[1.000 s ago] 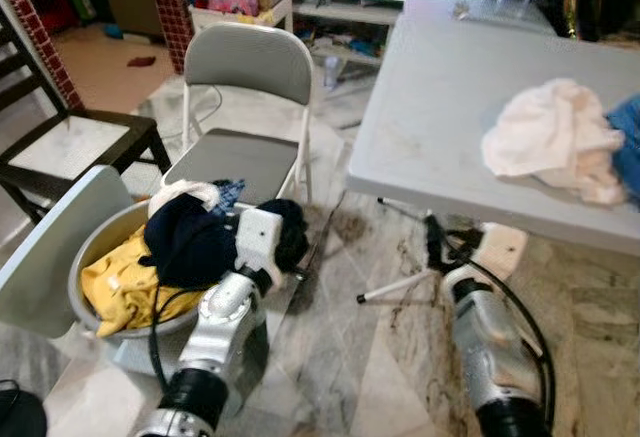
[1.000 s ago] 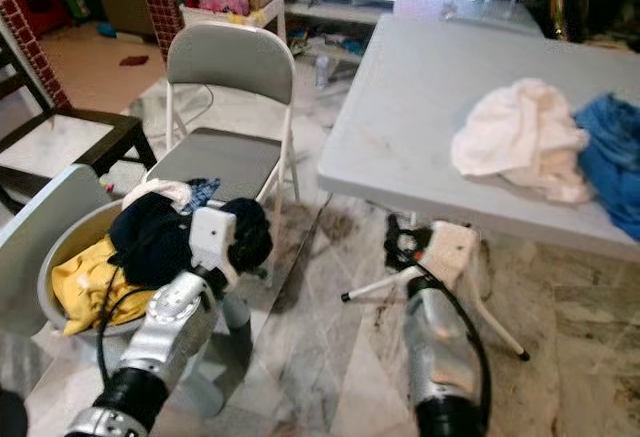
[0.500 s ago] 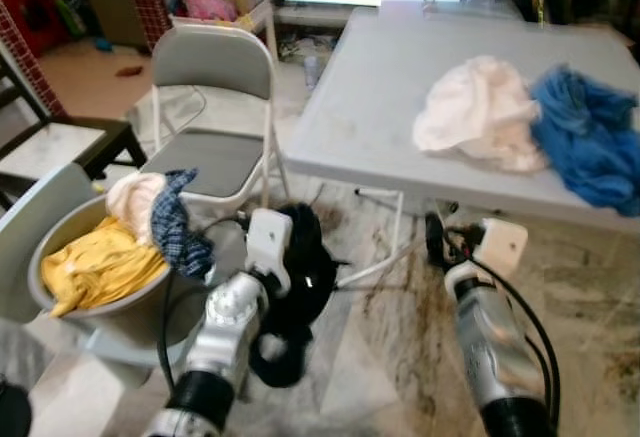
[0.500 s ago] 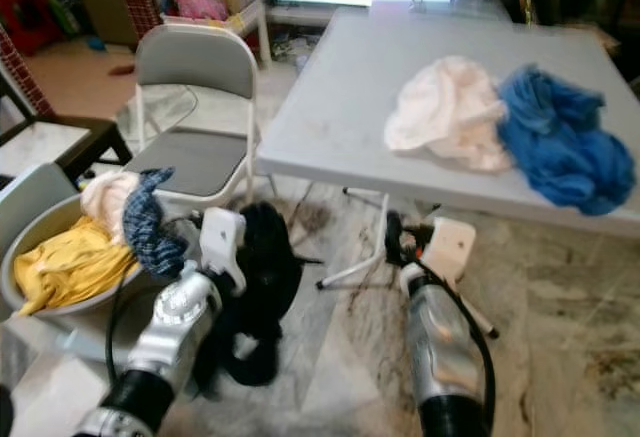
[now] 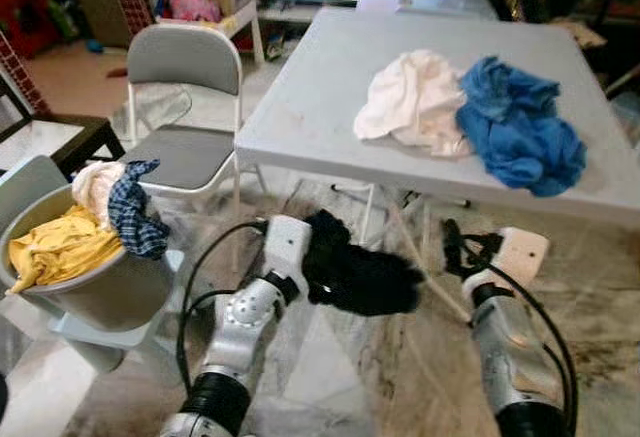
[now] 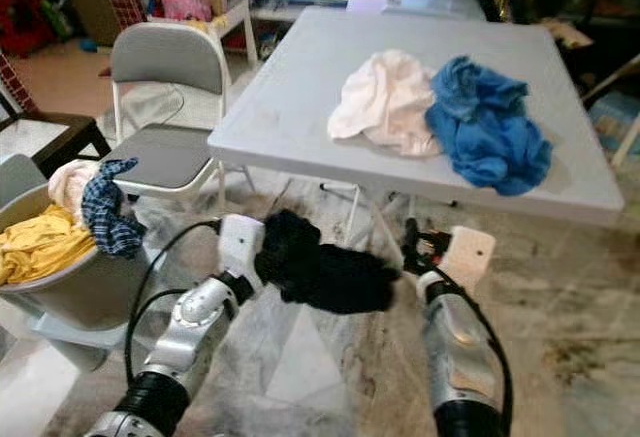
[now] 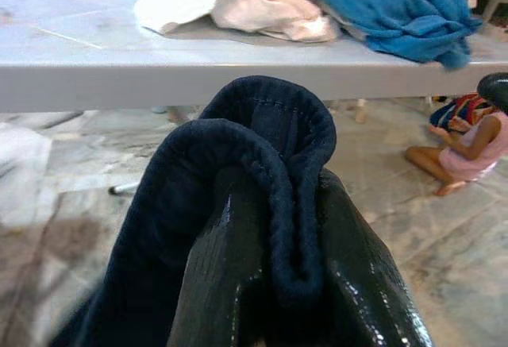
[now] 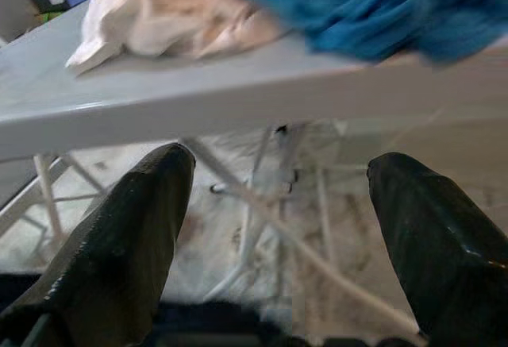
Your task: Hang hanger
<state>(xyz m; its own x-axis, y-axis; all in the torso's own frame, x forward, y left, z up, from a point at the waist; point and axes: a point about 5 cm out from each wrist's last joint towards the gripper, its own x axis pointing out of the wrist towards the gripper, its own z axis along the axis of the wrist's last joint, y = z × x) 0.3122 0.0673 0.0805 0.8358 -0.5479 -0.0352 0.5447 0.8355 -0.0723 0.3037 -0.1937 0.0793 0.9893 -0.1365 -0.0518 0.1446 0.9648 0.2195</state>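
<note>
1. Your left gripper [image 7: 278, 283] is pinched on a dark navy knit garment [image 5: 355, 272], held out low in front of the grey folding table [image 5: 330, 87], so the cloth hangs off the floor.
2. Your right gripper [image 8: 278, 228] is spread and empty, just below the table edge, probably ready to take the hanging end.
3. No hanger can be seen, so the task's thing can't be placed.
4. A cream cloth [image 5: 410, 97] and a blue cloth [image 5: 515, 127] lie touching on the table; the grey laundry basket [image 5: 100, 287] stands to your left.

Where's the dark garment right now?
The dark garment is clamped in the left end effector, held above the floor just in front of the grey table.
</note>
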